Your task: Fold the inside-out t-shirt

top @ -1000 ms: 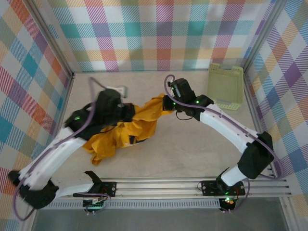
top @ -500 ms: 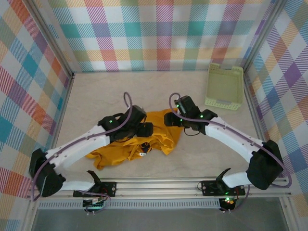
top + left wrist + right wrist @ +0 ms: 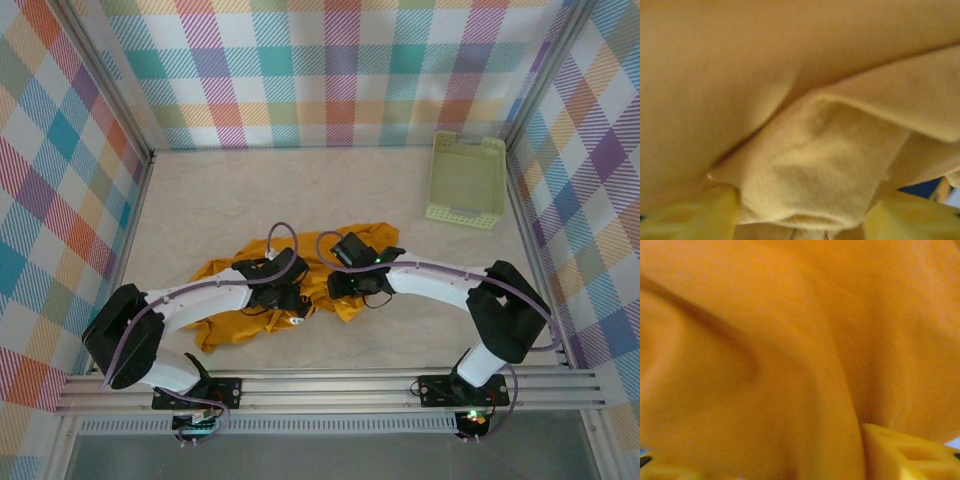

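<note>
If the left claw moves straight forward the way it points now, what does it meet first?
The t-shirt: a bunched fold lies directly before the left claw, possibly touching it.

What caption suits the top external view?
Left hand and right hand on the crumpled mustard t-shirt; pale green basket at back right.

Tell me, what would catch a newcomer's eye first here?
A crumpled mustard-yellow t-shirt lies in a heap in the middle of the table. The white left arm and right arm bend inward over it from the near edge. Loud pastel plaid walls ring the table, and a pale green basket sits in the far right corner.
</note>
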Tool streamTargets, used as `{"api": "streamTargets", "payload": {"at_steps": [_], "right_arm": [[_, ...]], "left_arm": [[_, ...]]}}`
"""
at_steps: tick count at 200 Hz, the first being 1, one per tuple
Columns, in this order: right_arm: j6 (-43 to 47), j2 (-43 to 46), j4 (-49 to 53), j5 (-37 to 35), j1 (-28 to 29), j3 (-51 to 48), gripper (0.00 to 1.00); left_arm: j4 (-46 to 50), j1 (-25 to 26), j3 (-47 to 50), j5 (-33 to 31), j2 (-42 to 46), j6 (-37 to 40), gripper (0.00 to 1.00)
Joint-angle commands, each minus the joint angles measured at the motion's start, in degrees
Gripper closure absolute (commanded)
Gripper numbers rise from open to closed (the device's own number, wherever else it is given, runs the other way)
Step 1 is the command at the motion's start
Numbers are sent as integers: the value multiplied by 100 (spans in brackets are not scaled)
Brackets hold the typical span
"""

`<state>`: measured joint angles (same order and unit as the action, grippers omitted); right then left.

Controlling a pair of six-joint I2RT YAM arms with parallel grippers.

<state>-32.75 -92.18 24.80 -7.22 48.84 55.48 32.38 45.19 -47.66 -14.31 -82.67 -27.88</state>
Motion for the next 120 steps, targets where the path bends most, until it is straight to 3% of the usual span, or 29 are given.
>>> {"api": "streamTargets", "payload": {"at_steps": [1,16,32,47,72,93,120], "right_arm": [[-85,66,346,-280,18,147,59],[88,418,462,-426,20,76,78],[358,932,559,-512,16,-47,93],[596,1410,629,-509,5,-149,100],[824,2077,865,-464,-109,-170,100],[934,2376,865,-190,-569,-172,100],[1133,2033,803,425,-1380,112,99]], "left_arm": [[-278,-140,-376,-391,14,101,62],[-51,-143,-613,-677,62,199,84],[68,-144,-730,-736,280,376,100],[188,-142,-792,-727,573,509,100],[389,40,-894,-615,1376,678,100],[414,242,-945,-260,2118,802,100],[405,314,-906,212,2558,806,100]]}}
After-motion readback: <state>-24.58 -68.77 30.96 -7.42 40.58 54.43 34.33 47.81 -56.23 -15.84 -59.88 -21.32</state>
